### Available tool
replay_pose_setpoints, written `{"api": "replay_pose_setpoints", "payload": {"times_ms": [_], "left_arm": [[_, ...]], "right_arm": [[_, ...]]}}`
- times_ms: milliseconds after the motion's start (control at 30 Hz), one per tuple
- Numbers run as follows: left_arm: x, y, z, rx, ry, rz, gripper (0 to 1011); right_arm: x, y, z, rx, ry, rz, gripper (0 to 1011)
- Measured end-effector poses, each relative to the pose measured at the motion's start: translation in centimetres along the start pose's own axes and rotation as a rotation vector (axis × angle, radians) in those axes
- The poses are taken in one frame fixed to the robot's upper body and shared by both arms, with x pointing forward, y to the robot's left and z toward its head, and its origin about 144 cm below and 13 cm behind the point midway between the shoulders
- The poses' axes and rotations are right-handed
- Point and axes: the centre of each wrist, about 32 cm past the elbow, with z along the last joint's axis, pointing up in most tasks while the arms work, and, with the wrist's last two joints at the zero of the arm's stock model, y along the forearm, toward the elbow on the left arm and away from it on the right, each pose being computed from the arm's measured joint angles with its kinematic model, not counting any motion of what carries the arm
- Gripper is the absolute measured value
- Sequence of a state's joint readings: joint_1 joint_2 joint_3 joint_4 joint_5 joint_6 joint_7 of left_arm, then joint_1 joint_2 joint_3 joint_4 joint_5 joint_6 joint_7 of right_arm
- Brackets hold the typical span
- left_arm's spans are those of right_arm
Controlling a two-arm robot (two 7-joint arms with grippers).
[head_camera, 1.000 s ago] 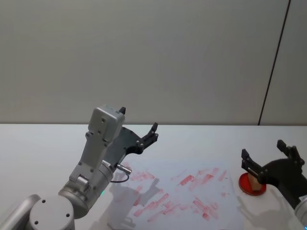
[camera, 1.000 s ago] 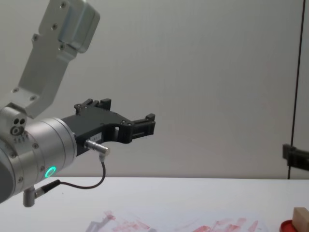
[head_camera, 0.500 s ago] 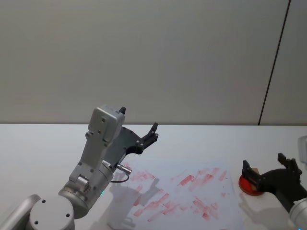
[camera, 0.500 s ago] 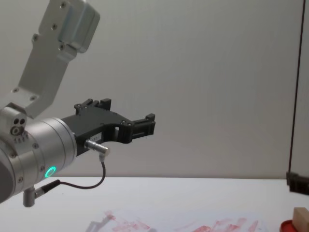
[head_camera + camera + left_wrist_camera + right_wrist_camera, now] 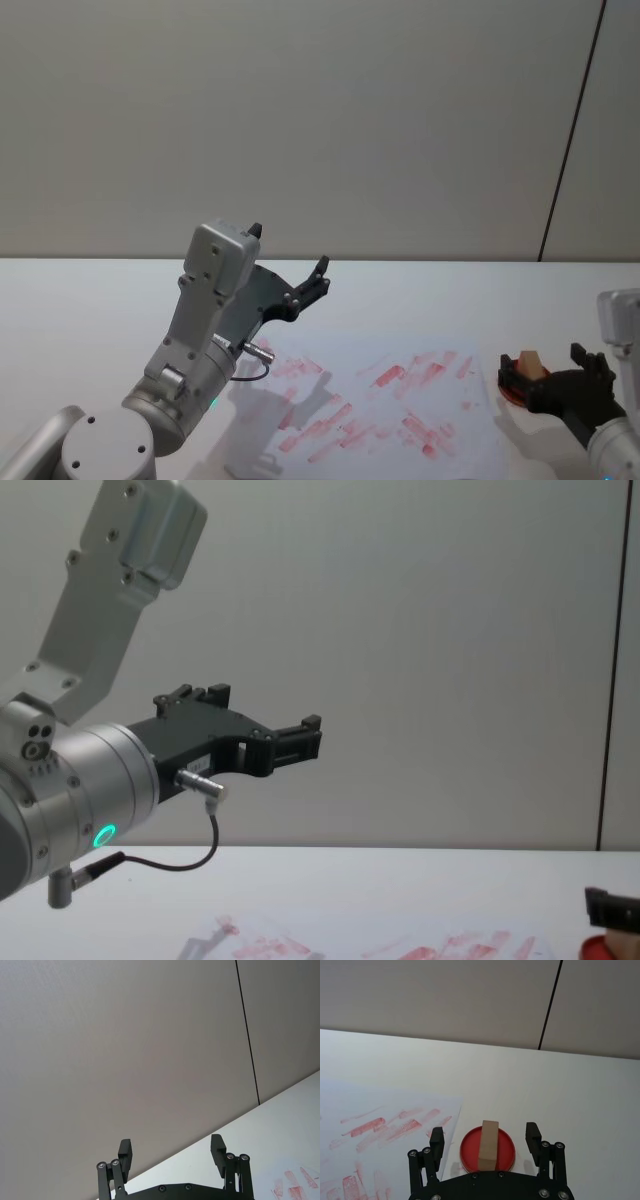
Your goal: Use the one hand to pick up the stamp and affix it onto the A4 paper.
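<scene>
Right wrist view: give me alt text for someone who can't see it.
The open right gripper is lined up on the wooden stamp, which stands on a round red ink pad; its fingers are not touching it. The A4 paper, marked with red prints, lies beside the pad.

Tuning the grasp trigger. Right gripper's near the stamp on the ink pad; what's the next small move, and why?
Probably move the right gripper further down and in to the stamp. Its fingers are open and not yet around the block, which stands on the red ink pad beside the A4 paper. The left gripper is parked, open, raised.
</scene>
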State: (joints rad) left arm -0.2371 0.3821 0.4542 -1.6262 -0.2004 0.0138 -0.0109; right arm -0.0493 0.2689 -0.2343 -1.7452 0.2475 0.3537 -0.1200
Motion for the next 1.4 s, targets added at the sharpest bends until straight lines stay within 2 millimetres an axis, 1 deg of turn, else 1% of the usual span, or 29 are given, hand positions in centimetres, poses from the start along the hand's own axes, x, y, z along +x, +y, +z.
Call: {"api": "replay_pose_setpoints", "payload": {"times_ms": [433, 867, 933, 1000, 1067, 1133, 1200, 1233, 1300, 1333, 1367, 1400], "left_arm": [[0.0, 0.0, 0.0, 0.000, 0.000, 0.000, 1002], [0.0, 0.0, 0.0, 0.000, 0.000, 0.000, 1002], [0.0, 0.0, 0.0, 0.000, 0.000, 0.000, 1002], [0.0, 0.0, 0.0, 0.000, 0.000, 0.000, 1002], [0.0, 0.0, 0.0, 0.000, 0.000, 0.000, 1002], [0.0, 0.0, 0.0, 0.000, 0.000, 0.000, 1002], [0.0, 0.0, 0.0, 0.000, 0.000, 0.000, 1002], [0.0, 0.0, 0.0, 0.000, 0.000, 0.000, 1003], [0.0, 0.0, 0.0, 0.000, 0.000, 0.000, 1002], [0.0, 0.0, 0.0, 0.000, 0.000, 0.000, 1002], [0.0, 0.0, 0.0, 0.000, 0.000, 0.000, 1003], [0.0, 0.0, 0.0, 0.000, 0.000, 0.000, 1003]], "right_arm": [[0.2, 1.0, -0.7, -0.057, -0.001, -0.023, 1001], [0.3, 1.6, -1.0, -0.080, -0.010, -0.025, 996], [0.3, 1.7, -1.1, -0.082, -0.011, -0.025, 948], [0.3, 1.7, -1.1, -0.083, -0.011, -0.025, 924], [0.3, 1.8, -1.1, -0.085, -0.012, -0.025, 841], [0.3, 1.8, -1.1, -0.086, -0.013, -0.026, 807], [0.3, 1.8, -1.1, -0.087, -0.013, -0.026, 712], [0.3, 1.8, -1.2, -0.088, -0.013, -0.026, 712], [0.3, 1.8, -1.2, -0.089, -0.014, -0.026, 654], [0.3, 1.8, -1.2, -0.089, -0.014, -0.026, 595], [0.3, 1.9, -1.2, -0.089, -0.014, -0.026, 577], [0.3, 1.9, -1.2, -0.089, -0.014, -0.026, 536]]}}
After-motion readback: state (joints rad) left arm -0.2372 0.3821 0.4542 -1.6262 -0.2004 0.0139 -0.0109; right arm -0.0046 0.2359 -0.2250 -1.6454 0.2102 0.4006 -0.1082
